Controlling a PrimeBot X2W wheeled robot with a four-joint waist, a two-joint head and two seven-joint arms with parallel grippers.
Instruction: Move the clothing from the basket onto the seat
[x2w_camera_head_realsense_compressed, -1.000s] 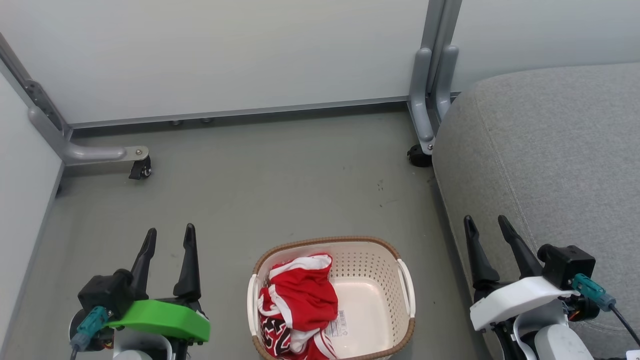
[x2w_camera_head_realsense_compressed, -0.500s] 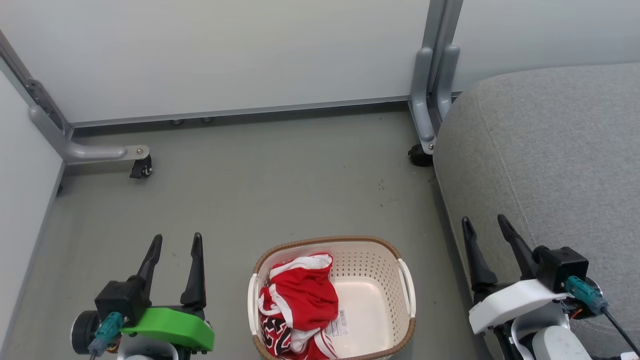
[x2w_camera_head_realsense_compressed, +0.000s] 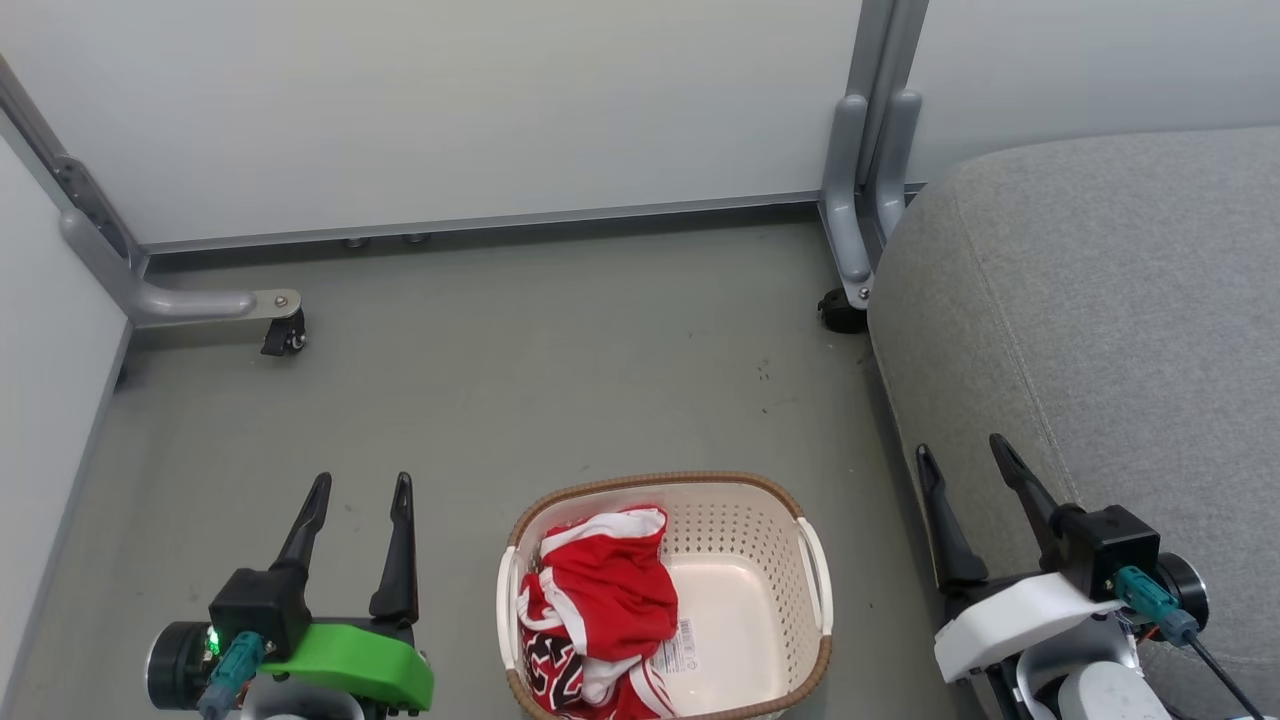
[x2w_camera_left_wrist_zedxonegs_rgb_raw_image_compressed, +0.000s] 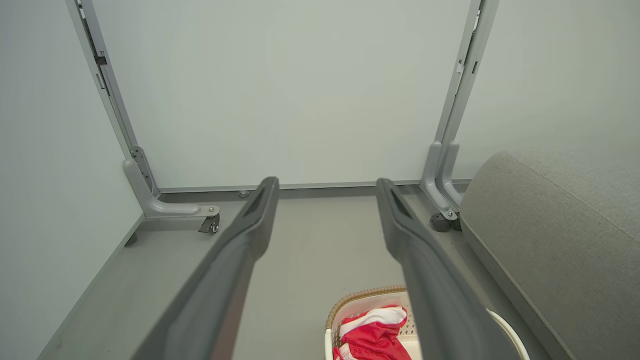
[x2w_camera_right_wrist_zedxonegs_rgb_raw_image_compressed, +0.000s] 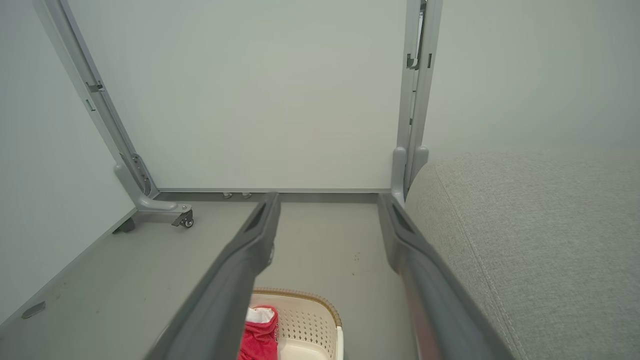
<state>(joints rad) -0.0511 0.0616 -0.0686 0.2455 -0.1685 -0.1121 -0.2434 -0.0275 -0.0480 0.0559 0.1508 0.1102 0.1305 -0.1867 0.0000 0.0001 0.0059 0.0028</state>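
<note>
Seat (x2w_camera_head_realsense_compressed: 1100, 300): grey cushion on the right of the head view, no garment on the part that shows. Floor (x2w_camera_head_realsense_compressed: 550, 380): grey. The basket (x2w_camera_head_realsense_compressed: 655, 479) stands on it at bottom centre, just left of the seat's edge. Clothing (x2w_camera_head_realsense_compressed: 600, 590): red heap bunched in the basket's left half, right half bare down to the label. The heap's long axis runs near-to-far. My read: transfer not started.

Left gripper (x2w_camera_head_realsense_compressed: 362, 482): fingers spread wide, holding nothing, left of the basket, tips pointing away from the robot. Right gripper (x2w_camera_head_realsense_compressed: 960, 447): fingers also apart and empty, at the seat's left edge.

Key relation: the heap lies to the right of the left fingers and closer to the robot's body. Left arm looks like the shorter reach; right arm is nearer the drop.
</note>
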